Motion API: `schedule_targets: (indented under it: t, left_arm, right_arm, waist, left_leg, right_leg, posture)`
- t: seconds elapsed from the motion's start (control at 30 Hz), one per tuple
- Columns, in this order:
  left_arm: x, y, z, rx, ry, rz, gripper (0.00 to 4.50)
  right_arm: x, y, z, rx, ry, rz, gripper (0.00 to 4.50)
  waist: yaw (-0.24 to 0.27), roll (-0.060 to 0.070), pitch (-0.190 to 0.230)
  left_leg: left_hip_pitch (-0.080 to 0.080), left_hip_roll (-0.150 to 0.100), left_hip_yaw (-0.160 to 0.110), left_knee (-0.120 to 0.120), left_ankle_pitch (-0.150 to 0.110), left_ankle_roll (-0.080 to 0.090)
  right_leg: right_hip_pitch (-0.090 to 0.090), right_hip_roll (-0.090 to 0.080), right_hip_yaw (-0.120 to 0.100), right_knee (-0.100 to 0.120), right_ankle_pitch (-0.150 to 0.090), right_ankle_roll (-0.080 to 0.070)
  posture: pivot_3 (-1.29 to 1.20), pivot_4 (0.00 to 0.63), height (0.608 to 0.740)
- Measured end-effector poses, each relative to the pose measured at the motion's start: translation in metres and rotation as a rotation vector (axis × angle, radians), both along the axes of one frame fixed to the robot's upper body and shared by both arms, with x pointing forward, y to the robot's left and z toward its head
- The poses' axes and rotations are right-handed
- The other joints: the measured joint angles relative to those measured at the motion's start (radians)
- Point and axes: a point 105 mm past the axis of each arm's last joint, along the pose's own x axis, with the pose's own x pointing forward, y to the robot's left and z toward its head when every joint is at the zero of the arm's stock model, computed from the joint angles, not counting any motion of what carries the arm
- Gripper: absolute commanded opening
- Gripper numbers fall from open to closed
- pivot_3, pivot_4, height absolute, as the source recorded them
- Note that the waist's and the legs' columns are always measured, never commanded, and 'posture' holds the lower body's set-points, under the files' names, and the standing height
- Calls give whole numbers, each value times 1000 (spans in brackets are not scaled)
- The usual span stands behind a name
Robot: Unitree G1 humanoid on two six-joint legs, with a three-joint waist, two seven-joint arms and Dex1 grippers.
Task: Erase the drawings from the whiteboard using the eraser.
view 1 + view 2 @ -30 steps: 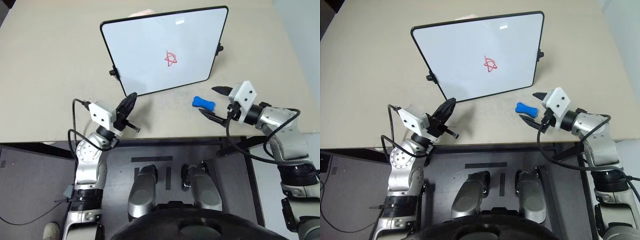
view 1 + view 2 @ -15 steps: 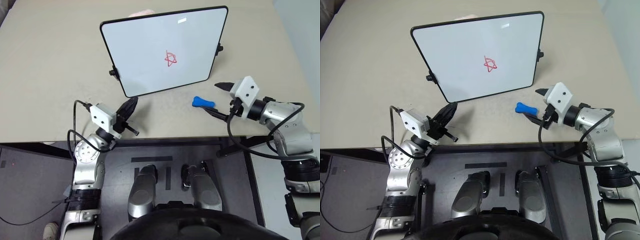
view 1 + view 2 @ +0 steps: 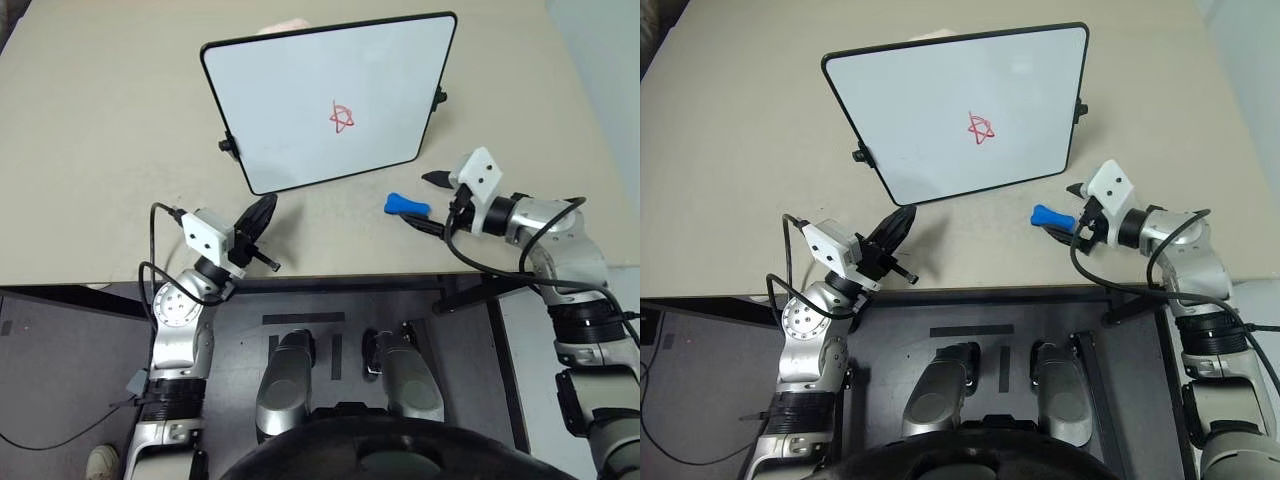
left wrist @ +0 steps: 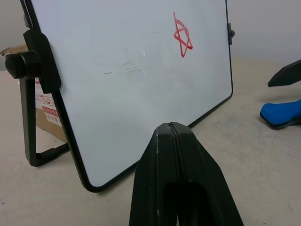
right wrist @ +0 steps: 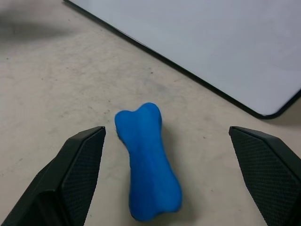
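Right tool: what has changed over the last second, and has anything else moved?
The right tool has moved in toward the eraser, its open fingers now on either side of it, not yet gripping. The eraser lies where it was on the table. The left tool stays shut near the whiteboard; the drawing is untouched.

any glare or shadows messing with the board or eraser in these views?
Right eye view: a small bright glint near the top of the whiteboard, well clear of the red drawing. Left wrist view: the drawing reads sharp. Right wrist view: the blue eraser is evenly lit, with a soft shadow beside it.
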Motion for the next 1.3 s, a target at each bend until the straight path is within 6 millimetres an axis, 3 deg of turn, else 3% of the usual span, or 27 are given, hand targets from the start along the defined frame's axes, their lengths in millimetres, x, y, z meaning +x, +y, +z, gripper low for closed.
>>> schedule_targets:
  t: [0.13, 0.57, 0.83, 0.9, 1.0, 1.07, 1.17, 1.3]
  left_arm:
    - [0, -1, 0, 0, 0, 2, 0]
    - [1, -1, 1, 0, -6, 10, 0]
    - [1, -1, 0, 1, -5, 11, 0]
    - [1, -1, 0, 1, -3, 11, 0]
    - [1, -2, 0, 2, -4, 8, 0]
    - [1, -3, 0, 2, -5, 4, 0]
    - [3, -4, 3, 2, -14, 1, 0]
    - [3, -5, 4, 1, -20, 2, 0]
  right_arm:
    - [-1, 6, -7, 4, 23, 14, 4458]
    - [1, 2, -14, -5, 40, -6, 425]
    - [3, 9, 2, -29, -76, 27, 425]
    - [9, 19, 27, -31, -180, 56, 425]
    - [17, 44, 82, -35, -455, 127, 425]
    - [16, 63, 104, -30, -597, 178, 425]
    - [24, 81, 104, -69, -725, 209, 425]
    - [37, 84, 98, -87, -779, 205, 425]
  waist:
    - [0, 0, 0]
    - [0, 0, 0]
    - [-1, 0, 0]
    - [-4, 1, 0]
    - [-13, 0, 0]
    - [-12, 0, 0]
    - [-6, 0, 0]
    - [1, 0, 0]
  left_leg:
    - [0, 0, 0, 0, 0, 0]
    - [0, 0, 0, 0, 0, 0]
    - [0, 0, 0, 0, 0, 0]
    - [0, 0, 0, 0, 0, 0]
    - [1, 1, 0, 0, 0, 0]
    - [2, 2, 0, -1, 0, 0]
    - [1, 2, -1, -1, 0, 0]
    - [-3, 2, 0, 0, 0, 0]
  right_leg:
    - [0, 0, 0, 0, 0, 0]
    - [0, 0, 0, 0, 0, 0]
    - [0, 0, 0, 0, 0, 0]
    - [-1, 0, 0, 0, 0, 0]
    - [-1, 0, 0, 0, 1, -1]
    - [-1, 1, 0, 1, 2, -4]
    - [-1, 1, 0, 1, 2, -5]
    - [-6, 0, 0, 1, 3, -6]
  posture:
    - [0, 150, 740]
    - [0, 150, 740]
    - [0, 150, 740]
    - [0, 150, 740]
    - [0, 150, 740]
    - [0, 150, 740]
    - [0, 150, 740]
    - [0, 150, 740]
